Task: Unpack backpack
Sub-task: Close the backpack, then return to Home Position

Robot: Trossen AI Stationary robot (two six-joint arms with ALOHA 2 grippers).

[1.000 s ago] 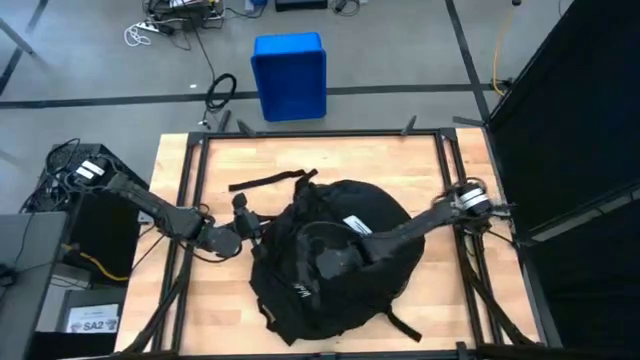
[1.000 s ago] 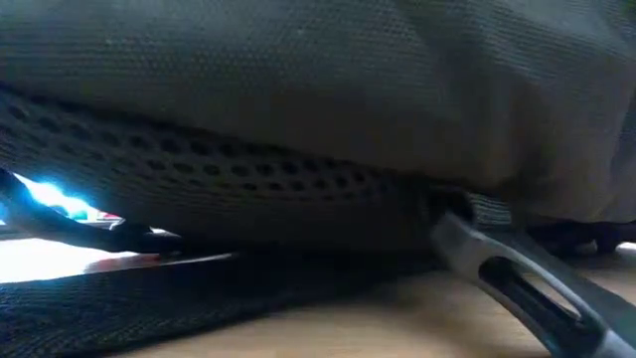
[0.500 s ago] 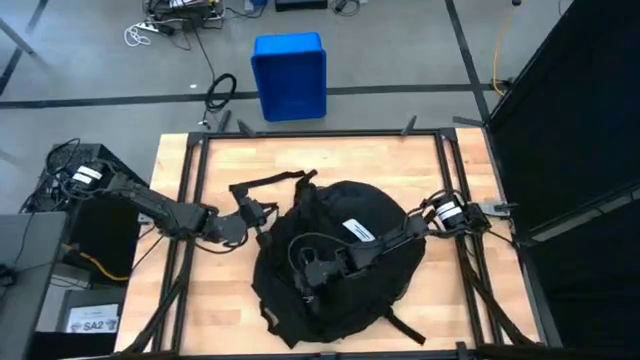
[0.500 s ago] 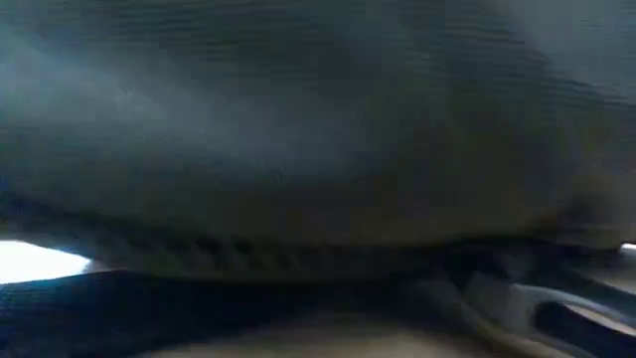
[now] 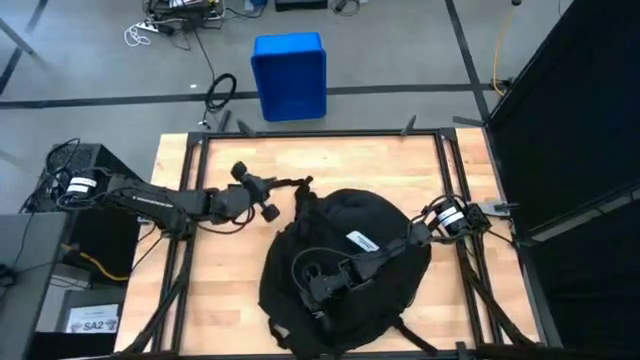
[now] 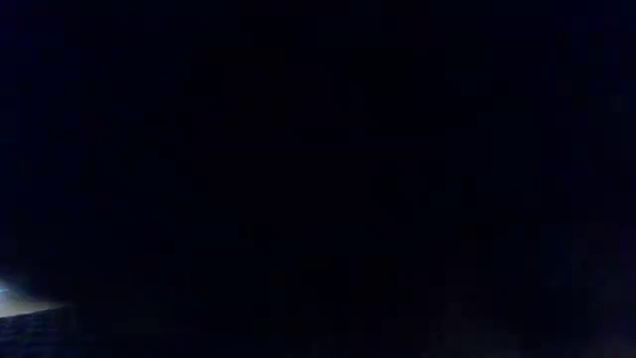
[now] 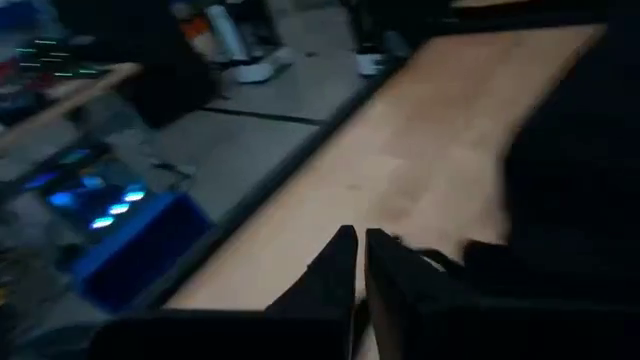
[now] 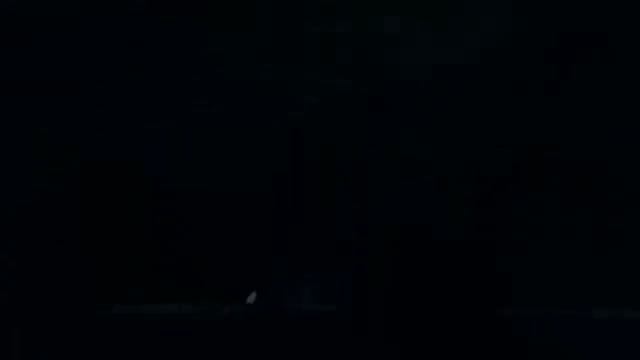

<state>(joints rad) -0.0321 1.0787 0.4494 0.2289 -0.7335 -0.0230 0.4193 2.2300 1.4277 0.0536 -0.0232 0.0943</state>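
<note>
Right claw on top of the backpack (image 5: 350,255), fingers unseen.

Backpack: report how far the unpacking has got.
Done: nothing shows unpacked; no item lies on the table beside the backpack. In hand: the left gripper sits at a strap near the bag's top edge, fingers nearly together; the right gripper lies on top of the bag. Left: opening it and removing the contents.

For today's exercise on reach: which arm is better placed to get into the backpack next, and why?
Probably the right: its claw lies on top of the backpack, while the left claw sits at the bag's far edge by a strap, fingers together.
</note>
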